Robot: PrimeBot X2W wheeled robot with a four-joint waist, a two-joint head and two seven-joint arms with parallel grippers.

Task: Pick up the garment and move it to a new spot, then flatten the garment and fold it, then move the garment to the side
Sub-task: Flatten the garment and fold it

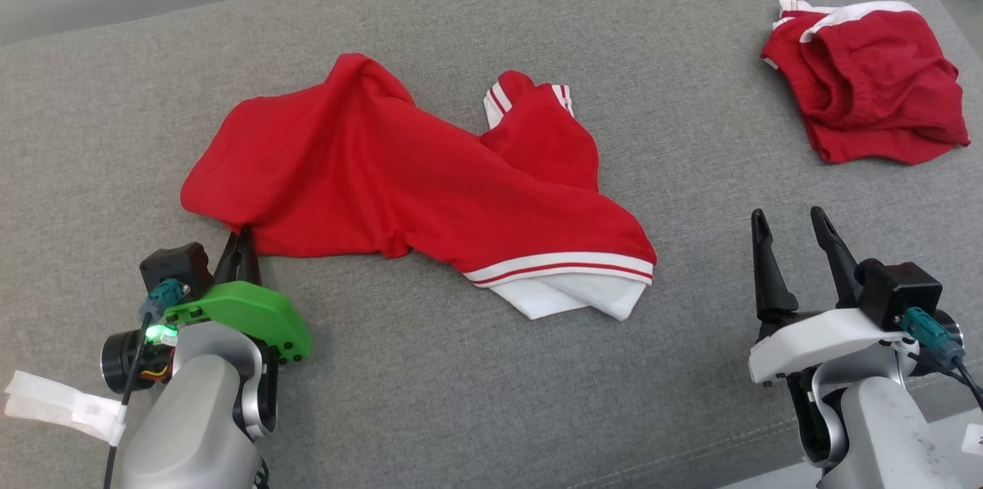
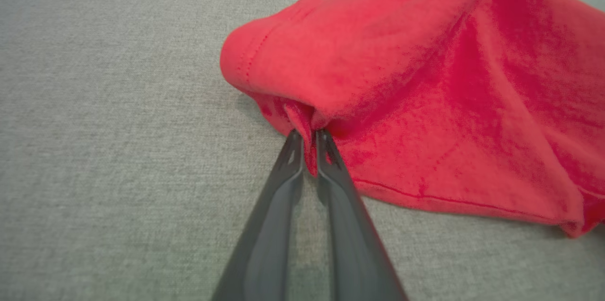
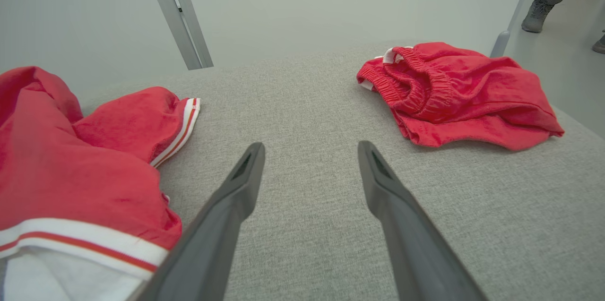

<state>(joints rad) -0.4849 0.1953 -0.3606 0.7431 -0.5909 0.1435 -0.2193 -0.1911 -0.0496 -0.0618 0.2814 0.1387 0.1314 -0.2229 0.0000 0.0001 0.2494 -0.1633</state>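
A red garment (image 1: 399, 174) with white-and-red striped trim lies crumpled across the middle of the grey cushioned surface (image 1: 461, 381). My left gripper (image 1: 239, 237) is at its near left corner, shut on a pinch of the red hem. In the left wrist view the two dark fingers meet around a small fold of the garment (image 2: 401, 79), with my left gripper (image 2: 309, 142) low on the cloth edge. My right gripper (image 1: 791, 222) stands open at the lower right, well clear of the garment (image 3: 71, 168). The right gripper (image 3: 309, 150) holds nothing between its fingers.
A second red piece with a white waistband (image 1: 868, 82) lies bunched at the far right (image 3: 453, 93). A metal post (image 3: 177, 12) stands behind the surface. A person's foot (image 3: 536, 15) is on the floor past the far right corner.
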